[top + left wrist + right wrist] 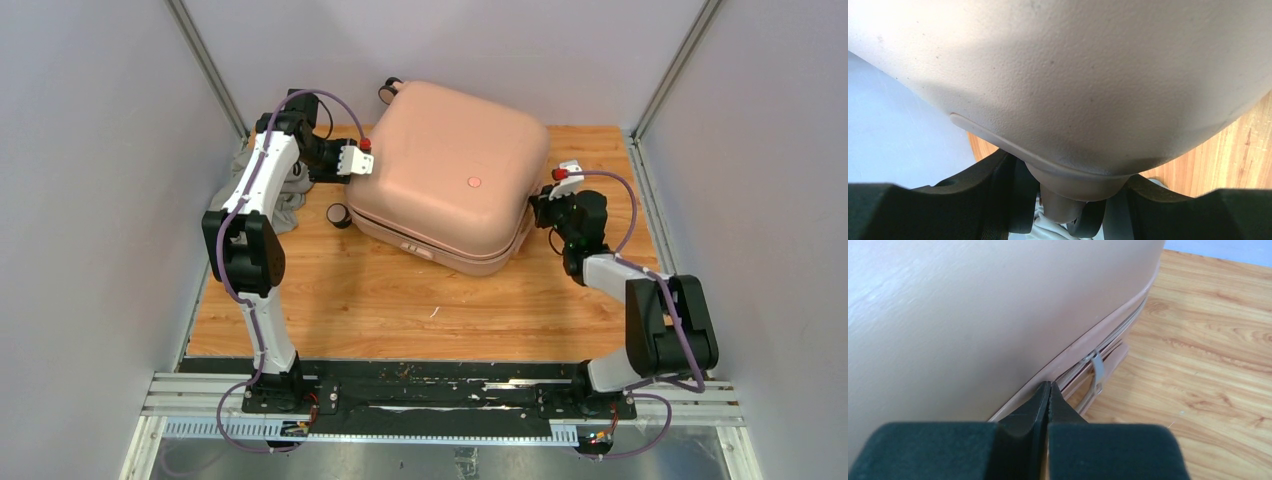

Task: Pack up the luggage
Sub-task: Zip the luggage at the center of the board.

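We are seeing luggage (445,170) lying on counter (400,300); left end effector (357,160) straddling left corner, right end effector (543,203) against right seam.

Light wooden tabletop (400,300), closed pale pink suitcase (445,170) lying flat at upper centre, crumpled grey cloth (291,197) at upper left, small white speck (435,312) lower centre.

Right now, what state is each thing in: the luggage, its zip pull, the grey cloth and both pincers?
luggage: lid down, resting on the table.
zip pull: hanging loose at the side seam, not gripped.
grey cloth: crumpled on the table, outside the luggage.
left pincer: clamped on the luggage's corner.
right pincer: shut, tips at the seam, nothing visibly held.
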Tool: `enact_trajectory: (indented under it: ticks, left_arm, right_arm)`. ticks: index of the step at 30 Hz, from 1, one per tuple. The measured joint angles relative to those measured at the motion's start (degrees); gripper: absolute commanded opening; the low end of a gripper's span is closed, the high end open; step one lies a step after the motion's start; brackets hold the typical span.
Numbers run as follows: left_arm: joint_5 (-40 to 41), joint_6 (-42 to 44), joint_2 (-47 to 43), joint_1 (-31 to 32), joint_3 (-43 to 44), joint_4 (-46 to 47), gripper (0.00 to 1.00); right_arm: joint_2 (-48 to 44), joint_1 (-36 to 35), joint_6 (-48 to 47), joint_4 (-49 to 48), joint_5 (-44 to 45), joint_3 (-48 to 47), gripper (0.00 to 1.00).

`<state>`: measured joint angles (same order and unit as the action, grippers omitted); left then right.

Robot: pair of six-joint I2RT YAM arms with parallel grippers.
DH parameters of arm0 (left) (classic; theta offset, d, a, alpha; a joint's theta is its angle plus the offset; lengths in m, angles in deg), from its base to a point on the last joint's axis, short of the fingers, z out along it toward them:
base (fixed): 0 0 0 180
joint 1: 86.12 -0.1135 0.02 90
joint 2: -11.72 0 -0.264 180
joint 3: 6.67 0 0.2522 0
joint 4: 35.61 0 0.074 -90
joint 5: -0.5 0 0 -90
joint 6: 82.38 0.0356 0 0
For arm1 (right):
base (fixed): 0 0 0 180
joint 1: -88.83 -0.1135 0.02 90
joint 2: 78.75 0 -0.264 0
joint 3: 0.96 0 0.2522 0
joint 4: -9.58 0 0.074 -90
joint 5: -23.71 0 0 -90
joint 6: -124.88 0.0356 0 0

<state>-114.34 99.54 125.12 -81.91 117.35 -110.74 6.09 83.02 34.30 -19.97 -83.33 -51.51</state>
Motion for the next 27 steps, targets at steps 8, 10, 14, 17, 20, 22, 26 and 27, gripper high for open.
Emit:
enact_trajectory:
  ticks: [8,10,14,17,20,22,26,27]
  left_arm:
    - [-0.2,-0.3,0.0,0.0,0.5,-0.3,0.0]
    - [-0.2,-0.4,-0.1,0.0,0.5,-0.3,0.0]
    - [-0.5,-0.5,-0.2,0.0,0.5,-0.4,0.0]
    - [-0.5,-0.6,-0.3,0.0,0.5,-0.5,0.0]
    - [-0.5,-0.6,-0.3,0.0,0.5,-0.5,0.0]
    - [-0.5,-0.6,-0.4,0.0,0.5,-0.5,0.0]
    - [-0.5,-0.6,-0.5,0.0,0.5,-0.5,0.0]
    - [-0.5,-0.6,-0.5,0.0,0.5,-0.5,0.0]
  right_arm:
    - [-7.8,-1.8,4.3,1.3,-0.2,7.0,0.14]
    - [-9.9,-1.7,6.4,2.7,1.0,7.7,0.36]
    - [-8.2,3.8,13.3,8.3,-2.7,2.6,0.72]
    - [-2.5,11.1,21.1,10.9,-10.0,-5.3,0.76]
    - [1.5,15.4,29.4,12.4,-15.0,-9.5,0.78]
    - [3.2,16.0,33.4,15.5,-17.1,-10.8,0.79]
    - [7.1,16.1,40.2,20.6,-21.1,-13.3,0.69]
    - [8.1,16.1,41.9,20.7,-22.2,-13.4,0.67]
